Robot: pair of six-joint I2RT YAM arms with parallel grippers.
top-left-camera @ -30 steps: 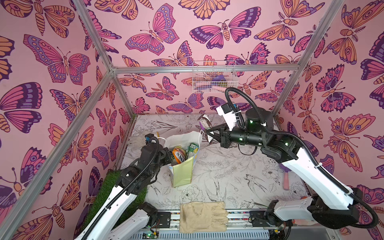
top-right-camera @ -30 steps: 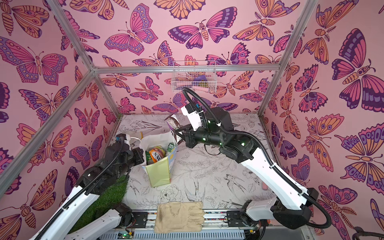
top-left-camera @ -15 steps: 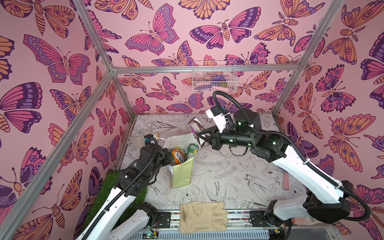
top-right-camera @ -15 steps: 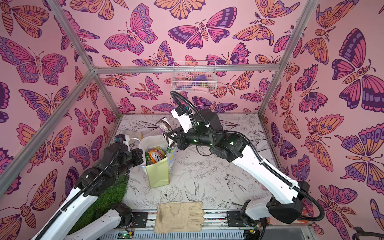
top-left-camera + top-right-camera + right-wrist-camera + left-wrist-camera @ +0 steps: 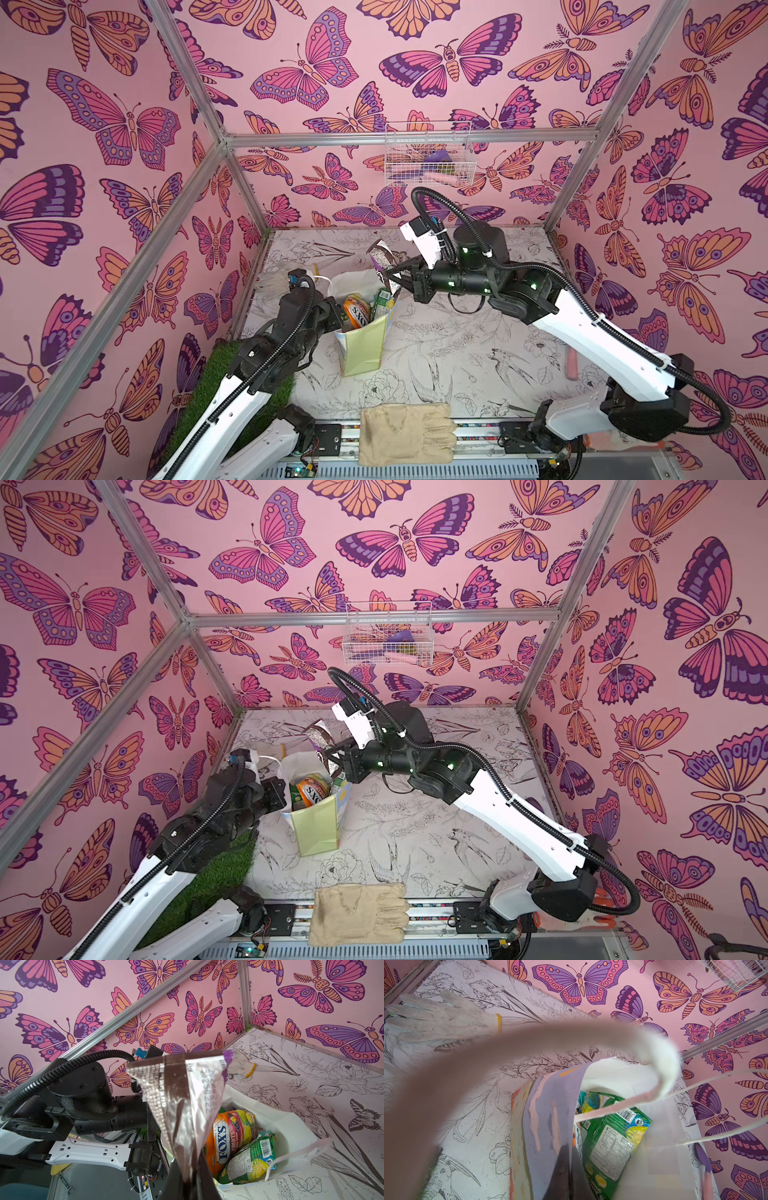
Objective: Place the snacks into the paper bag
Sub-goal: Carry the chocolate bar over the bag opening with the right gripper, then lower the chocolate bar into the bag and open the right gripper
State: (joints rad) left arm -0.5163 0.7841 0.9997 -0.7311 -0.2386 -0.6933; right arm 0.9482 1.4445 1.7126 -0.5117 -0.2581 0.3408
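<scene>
- Pink butterfly-print walls (image 5: 332, 83) close off three sides; the desk (image 5: 457, 353) carries a black line drawing of flowers and birds.
- paper bag (image 5: 363, 349) (image 5: 316, 831): upright, mouth open, in the left half of the desk, about midway between far and near edges. Yellow-green side panel faces the near edge.
- Inside the bag: orange Fox's packet (image 5: 356, 309) (image 5: 226, 1136) standing on end, with a green packet (image 5: 384, 298) (image 5: 610, 1142) touching it on the side toward the right arm.
- left tool (image 5: 332, 309) (image 5: 566, 1172): jaws together, clamped on the bag's rim on the side facing the desk's left edge. One white cord handle hangs blurred, close across the left wrist view.
- right tool (image 5: 392, 276) (image 5: 191, 1184): jaws pinched onto the lower end of a dark brown packet (image 5: 380, 259) (image 5: 318, 739) (image 5: 180, 1101) with a silvery crimped seal and a printed date code.
- That packet is in the air, upright, just above the bag's far right rim; it is not inside.
- beige glove (image 5: 405, 434) (image 5: 359, 914): flat, at the middle of the desk's near edge, overlapping the rail.
- white knit glove (image 5: 440, 1018) (image 5: 239, 1064), yellow cuff: flat near the far left corner, apart from the bag.
- turf strip (image 5: 199, 395): along the left edge, near corner, under the left arm.
- wire basket (image 5: 428, 160): hung on the back wall, with small items I cannot make out.
</scene>
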